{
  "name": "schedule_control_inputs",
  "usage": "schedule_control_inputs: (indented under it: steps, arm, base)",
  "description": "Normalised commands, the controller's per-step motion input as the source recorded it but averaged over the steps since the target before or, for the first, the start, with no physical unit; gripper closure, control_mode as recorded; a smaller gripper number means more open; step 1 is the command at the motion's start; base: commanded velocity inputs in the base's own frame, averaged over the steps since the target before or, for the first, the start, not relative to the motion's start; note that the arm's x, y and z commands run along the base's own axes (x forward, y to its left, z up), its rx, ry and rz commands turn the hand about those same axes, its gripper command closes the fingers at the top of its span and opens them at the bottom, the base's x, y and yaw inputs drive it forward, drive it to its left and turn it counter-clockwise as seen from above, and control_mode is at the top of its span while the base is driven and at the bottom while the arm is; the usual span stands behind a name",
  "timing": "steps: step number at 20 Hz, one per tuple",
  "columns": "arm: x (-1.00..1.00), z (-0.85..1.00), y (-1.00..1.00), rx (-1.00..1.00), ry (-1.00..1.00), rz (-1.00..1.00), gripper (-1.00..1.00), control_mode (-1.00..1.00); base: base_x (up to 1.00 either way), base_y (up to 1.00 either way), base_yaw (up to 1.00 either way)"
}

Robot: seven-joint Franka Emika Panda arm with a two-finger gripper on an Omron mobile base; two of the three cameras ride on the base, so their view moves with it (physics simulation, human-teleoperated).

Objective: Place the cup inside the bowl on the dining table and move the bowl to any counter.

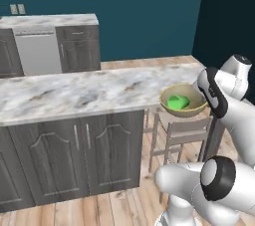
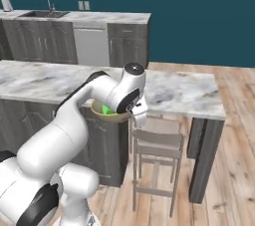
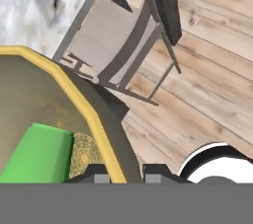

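**Carrying the bowl, cup inside**

My gripper [image 3: 119, 169] pinches the bowl [image 3: 44, 114] by its rim, one finger each side of the wall; the cup [image 3: 37, 153] lies on its side within; the bowl hangs off the table [image 1: 74, 90] edge, above the stool [image 1: 187, 130]. I judge the carry needs a level wrist and slow swing to a counter [image 1: 50, 20]; a rim pinch could twist.

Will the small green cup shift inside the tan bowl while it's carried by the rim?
Probably: the small green cup lies on its side, so it may roll. The round tan bowl, pinched at one rim point by the gripper, could tilt.
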Motion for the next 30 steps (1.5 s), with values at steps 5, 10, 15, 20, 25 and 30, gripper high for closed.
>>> schedule_control_inputs:
  steps: [5, 10, 15, 20, 25, 30]
  arm:
    - [0.0, 0.0, 0.0, 0.0, 0.0, 0.0, 1.0, 1.0]
    - [0.0, 0.0, 0.0, 0.0, 0.0, 0.0, 1.0, 1.0]
    - [0.0, 0.0, 0.0, 0.0, 0.0, 0.0, 1.0, 1.0]
    - [0.0, 0.0, 0.0, 0.0, 0.0, 0.0, 1.0, 1.0]
    - [0.0, 0.0, 0.0, 0.0, 0.0, 0.0, 1.0, 1.0]
    - [0.0, 0.0, 0.0, 0.0, 0.0, 0.0, 1.0, 1.0]
  base:
    - [-0.33, 1.0, -0.08]
    - [-0.41, 1.0, -0.06]
    - [-0.46, 1.0, -0.05]
    - [-0.46, 1.0, -0.04]
    - [-0.41, 1.0, -0.03]
    - [-0.36, 1.0, -0.04]
